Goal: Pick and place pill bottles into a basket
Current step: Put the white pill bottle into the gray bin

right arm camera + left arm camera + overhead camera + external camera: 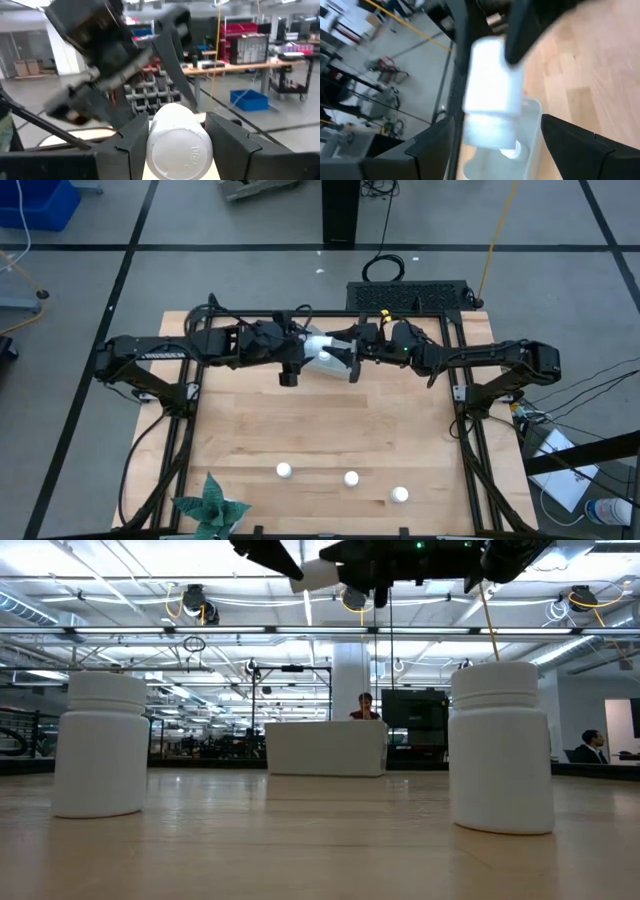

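The right tool (pixel 175 145) pinches a pill bottle (pixel 176 137) above the basket (pixel 527 140); the left tool (pixel 497 145) is spread; released crooked, the bottle may miss

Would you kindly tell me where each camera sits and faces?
High: overhead, facing straight down on the wooden table; both dark arms show.
Low: table height, facing level past small white cylindrical pill bottles; arms overhead.
Left wrist: past open left gripper, down onto white plastic basket.
Right wrist: right gripper clamps one bottle.
Shared: both wrist views show it.
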You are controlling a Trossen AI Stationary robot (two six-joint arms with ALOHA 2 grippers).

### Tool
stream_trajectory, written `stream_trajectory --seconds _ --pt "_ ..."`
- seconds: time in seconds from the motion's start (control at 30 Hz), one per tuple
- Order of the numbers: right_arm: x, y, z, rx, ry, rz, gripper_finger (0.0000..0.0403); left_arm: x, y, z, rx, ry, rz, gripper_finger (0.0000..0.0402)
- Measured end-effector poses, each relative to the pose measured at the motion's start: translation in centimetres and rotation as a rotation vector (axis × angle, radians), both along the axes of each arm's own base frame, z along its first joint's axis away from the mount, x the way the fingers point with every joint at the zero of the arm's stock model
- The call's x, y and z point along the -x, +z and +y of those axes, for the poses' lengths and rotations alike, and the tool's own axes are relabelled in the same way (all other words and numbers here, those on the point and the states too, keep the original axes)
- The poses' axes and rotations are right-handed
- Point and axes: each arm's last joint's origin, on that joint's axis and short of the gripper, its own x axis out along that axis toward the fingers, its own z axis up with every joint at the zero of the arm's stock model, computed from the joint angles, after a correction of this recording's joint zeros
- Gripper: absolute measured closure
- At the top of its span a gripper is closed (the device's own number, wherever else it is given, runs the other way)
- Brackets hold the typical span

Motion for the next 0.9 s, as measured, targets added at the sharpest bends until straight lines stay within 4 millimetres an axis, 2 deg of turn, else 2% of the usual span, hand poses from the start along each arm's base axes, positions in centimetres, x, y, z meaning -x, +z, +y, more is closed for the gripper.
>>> stream_trajectory --seconds 0.17,0.33,0.5,0.7,0.9 --pt "0.6 -0.8 -0.1 0.008 -0.01 -0.047 0.0237 0.4 -0.5 0.4 0.05 0.019 0.052 0.0104" --pt "1.8 -2.3 -1.3 -0.036 -0.044 -0.111 0.0237 0.7 -0.5 0.8 0.099 0.015 0.049 0.0103" --pt "3.6 -2.7 -1.9 -0.044 0.015 -0.275 0.0237 0.9 -0.3 0.9 0.104 0.024 0.039 0.0103" --pt "5.7 -3.0 -1.4 0.004 0.093 -0.448 0.0237 1.0 -0.2 0.9 0.108 0.025 0.03 0.0107" --pt "6.6 -3.3 -0.5 0.056 0.126 -0.518 0.0238 0.6 -0.1 0.8 0.145 -0.02 -0.035 0.0106"
